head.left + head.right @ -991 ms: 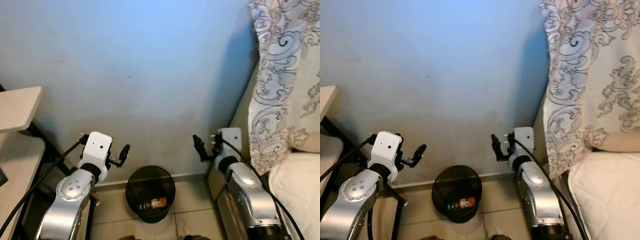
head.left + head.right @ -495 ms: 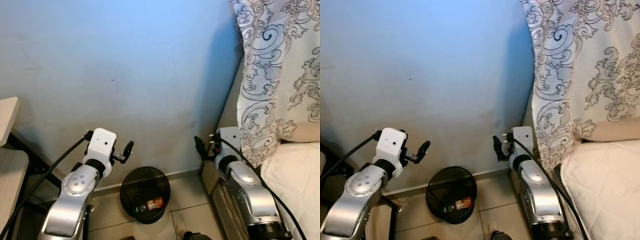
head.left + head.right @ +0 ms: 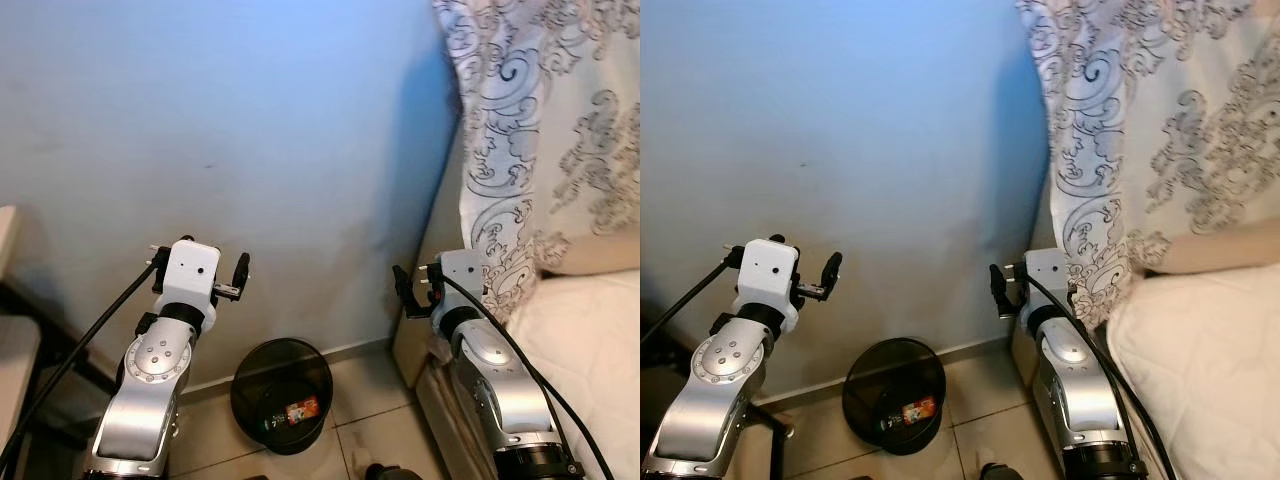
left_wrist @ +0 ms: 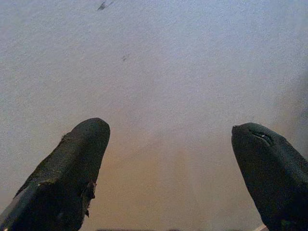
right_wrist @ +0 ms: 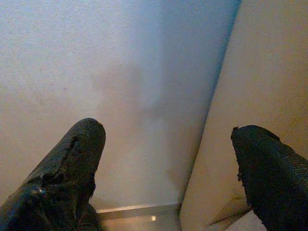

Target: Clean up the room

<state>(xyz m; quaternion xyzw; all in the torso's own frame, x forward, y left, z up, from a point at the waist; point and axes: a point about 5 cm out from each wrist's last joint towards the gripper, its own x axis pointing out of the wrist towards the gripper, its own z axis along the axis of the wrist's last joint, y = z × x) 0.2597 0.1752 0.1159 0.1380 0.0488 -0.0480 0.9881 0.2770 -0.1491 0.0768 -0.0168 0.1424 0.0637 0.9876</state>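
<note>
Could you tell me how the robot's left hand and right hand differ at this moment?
The left hand is raised in front of the blue wall, above and left of the black bin; the right hand sits slightly lower, beside the bed and patterned curtain. The left wrist view faces bare wall; the right wrist view also takes in the bed's side. Both are open and empty.

A plain pale blue wall (image 3: 250, 120) meets a beige tiled floor (image 3: 365, 385), with a white curtain patterned in grey scrolls (image 3: 540, 130) hanging above a cream quilted bed (image 3: 590, 340) at the right.
</note>
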